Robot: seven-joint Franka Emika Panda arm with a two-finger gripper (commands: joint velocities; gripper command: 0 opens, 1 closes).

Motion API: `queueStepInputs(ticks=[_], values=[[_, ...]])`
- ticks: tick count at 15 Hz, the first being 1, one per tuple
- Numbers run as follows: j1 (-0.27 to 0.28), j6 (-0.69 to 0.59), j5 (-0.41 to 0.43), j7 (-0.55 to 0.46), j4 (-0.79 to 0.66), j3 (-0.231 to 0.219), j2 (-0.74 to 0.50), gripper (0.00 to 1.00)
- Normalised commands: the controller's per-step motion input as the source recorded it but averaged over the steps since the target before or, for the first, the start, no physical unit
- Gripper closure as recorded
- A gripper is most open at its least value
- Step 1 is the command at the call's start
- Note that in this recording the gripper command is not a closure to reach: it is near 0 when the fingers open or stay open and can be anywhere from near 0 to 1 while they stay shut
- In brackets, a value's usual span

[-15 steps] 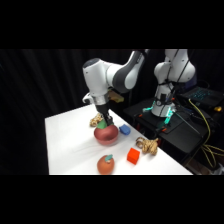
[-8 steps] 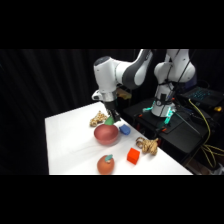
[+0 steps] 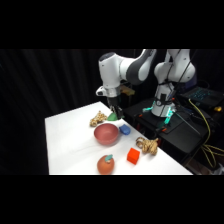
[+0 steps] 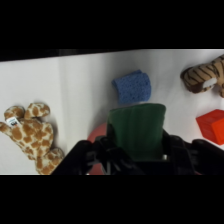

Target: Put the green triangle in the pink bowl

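Observation:
My gripper (image 3: pixel 116 114) hangs over the table's far side, just behind the pink bowl (image 3: pixel 106 134), and it is shut on the green triangle (image 3: pixel 113 118). The wrist view shows the green triangle (image 4: pixel 137 129) filling the middle, clamped in the gripper (image 4: pixel 138 146) between the black fingers. A sliver of the pink bowl (image 4: pixel 99 133) shows below the block on its left; the rest of the bowl is hidden. The bowl looks empty in the side view.
A giraffe toy (image 3: pixel 98 119) (image 4: pixel 34 136) lies left of the gripper. A blue sponge (image 3: pixel 124 130) (image 4: pixel 131 88) sits right of the bowl. A tiger toy (image 3: pixel 147 145) (image 4: pixel 204 78), a red cube (image 3: pixel 133 156) (image 4: pixel 212 125) and an orange-red fruit ball (image 3: pixel 105 164) lie nearer the front.
The gripper has moved to the right and towards the table's far edge, from above the bowl's left side to behind its back rim.

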Motion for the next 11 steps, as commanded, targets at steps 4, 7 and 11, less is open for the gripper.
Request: queueStepInputs(ticks=[4,7,11], values=[[-0.021,0.0,0.025,-0.05,-0.26,-0.025,-0.37,0.0],[-0.016,-0.02,0.013,-0.03,-0.2,-0.009,-0.32,0.0],[-0.016,-0.04,-0.002,0.0,-0.13,-0.001,-0.25,0.0]])
